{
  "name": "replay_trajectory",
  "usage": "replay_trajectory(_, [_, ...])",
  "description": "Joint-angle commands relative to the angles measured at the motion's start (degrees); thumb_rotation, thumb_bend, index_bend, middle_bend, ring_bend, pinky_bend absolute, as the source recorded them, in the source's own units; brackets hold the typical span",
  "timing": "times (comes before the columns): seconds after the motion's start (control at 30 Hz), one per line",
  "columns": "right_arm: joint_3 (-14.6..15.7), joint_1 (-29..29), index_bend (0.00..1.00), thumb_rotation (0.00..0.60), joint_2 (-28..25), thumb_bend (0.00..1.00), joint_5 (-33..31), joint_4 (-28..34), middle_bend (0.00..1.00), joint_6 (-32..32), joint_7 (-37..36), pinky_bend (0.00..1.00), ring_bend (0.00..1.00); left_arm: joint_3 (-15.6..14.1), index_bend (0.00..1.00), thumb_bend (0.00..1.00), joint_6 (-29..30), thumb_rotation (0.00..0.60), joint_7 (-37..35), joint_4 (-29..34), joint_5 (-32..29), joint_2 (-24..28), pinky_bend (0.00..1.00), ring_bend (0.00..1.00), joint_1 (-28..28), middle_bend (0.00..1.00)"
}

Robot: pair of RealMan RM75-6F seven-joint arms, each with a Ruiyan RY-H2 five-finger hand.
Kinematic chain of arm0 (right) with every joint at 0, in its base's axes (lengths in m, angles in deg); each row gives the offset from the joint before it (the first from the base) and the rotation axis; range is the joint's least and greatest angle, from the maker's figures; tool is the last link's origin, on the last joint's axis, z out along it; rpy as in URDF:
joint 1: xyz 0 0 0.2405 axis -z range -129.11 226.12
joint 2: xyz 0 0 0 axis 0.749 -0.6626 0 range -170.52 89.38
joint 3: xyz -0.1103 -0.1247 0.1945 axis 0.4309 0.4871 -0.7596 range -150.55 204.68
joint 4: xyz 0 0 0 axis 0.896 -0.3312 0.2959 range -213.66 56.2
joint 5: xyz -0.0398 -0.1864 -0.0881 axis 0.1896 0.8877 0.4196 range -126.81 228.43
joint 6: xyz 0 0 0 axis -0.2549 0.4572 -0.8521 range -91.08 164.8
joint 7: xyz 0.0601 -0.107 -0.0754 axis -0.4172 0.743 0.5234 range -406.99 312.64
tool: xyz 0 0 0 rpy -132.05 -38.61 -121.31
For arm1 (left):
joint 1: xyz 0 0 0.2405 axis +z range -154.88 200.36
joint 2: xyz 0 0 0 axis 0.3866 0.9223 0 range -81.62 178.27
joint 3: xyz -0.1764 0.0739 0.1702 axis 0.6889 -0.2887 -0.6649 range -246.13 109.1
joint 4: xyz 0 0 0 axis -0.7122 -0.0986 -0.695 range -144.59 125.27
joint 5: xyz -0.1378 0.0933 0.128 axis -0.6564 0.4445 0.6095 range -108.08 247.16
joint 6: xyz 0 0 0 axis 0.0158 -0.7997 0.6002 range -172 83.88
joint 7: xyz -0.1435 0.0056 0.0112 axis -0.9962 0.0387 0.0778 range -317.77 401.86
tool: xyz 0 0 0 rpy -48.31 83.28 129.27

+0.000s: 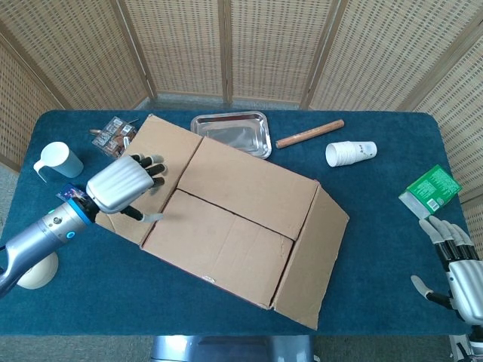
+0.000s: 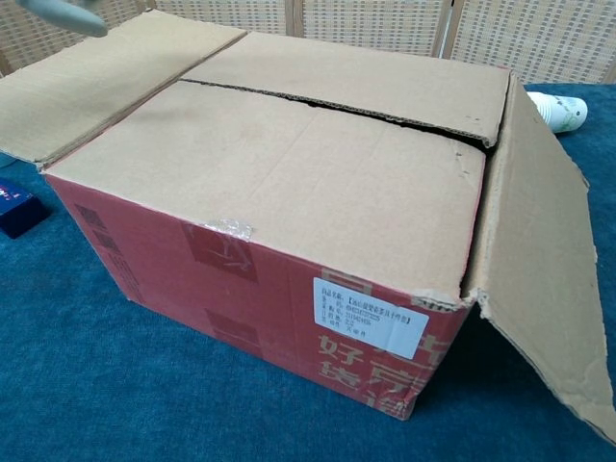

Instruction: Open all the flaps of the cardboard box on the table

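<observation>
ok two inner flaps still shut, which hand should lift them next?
Left, probably. The left hand hovers over the folded-out left flap, right beside the closed inner flaps. The right hand is over the table's front right corner, beyond the opened right flap.

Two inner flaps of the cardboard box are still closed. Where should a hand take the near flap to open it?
Probably at the near flap's free edge along the middle seam, where a narrow gap shows. Come from above, hook fingertips under that edge and swing it toward the front wall, its hinge side.
</observation>
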Motion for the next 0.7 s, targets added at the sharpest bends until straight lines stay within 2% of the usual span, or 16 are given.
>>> replay_trajectory(0.03, [0.0,0.0,0.0,0.6,0.0,0.24,0.0,0.0,0.0,0.0,0.0,0.0,0.0,0.8,0.46,0.65,-1.2,0.295,-0.6,1.8,-0.3,0.3,0.51,0.28,-0.7,0.29])
replay_trajectory(0.07, [0.0,0.0,0.0,0.6,0.0,0.24,0.0,-0.1,0.0,0.0,-0.1,0.0,0.0,0.8,0.42,0.65,-1.2,0.295,0.2,1.9,0.1,0.2,0.49,0.24,-0.8,0.25])
replay_trajectory(0.17, [0.0,0.0,0.0,0.6,0.0,0.24,0.1,0.0,0.0,0.0,-0.2,0.0,0.0,1.1,0.22,0.6,-1.0,0.294,3.7,2.4,0.4,-1.1,0.36,0.07,-0.7,0.05])
replay_trajectory(0.27, [0.1,0.0,0.0,0.6,-0.1,0.24,0.2,-0.1,0.0,0.1,-0.4,0.0,0.0,1.2,0.03,0.56,-3.2,0.297,7.1,3.7,-1.9,-2.5,0.28,0.0,-1.1,0.0])
replay_trajectory(0.33, [0.1,0.1,0.0,0.6,-0.2,0.24,0.3,0.0,0.0,0.3,-0.5,0.0,0.0,1.7,0.0,0.53,-6.1,0.331,9.4,5.7,-6.0,-3.7,0.27,0.0,-1.7,0.0])
replay_trajectory(0.47, [0.1,0.1,0.0,0.6,-0.4,0.24,0.3,0.1,0.0,0.5,-0.9,0.0,0.0,2.4,0.0,0.5,-8.9,0.513,10.9,7.4,-9.9,-5.3,0.29,0.0,-2.8,0.0])
replay_trajectory(0.7, [0.3,0.0,0.0,0.6,-0.6,0.24,0.6,0.0,0.0,0.2,-1.6,0.0,0.0,3.3,0.0,0.48,-9.1,0.589,15.8,7.8,-12.4,-9.0,0.29,0.0,-4.0,0.0])
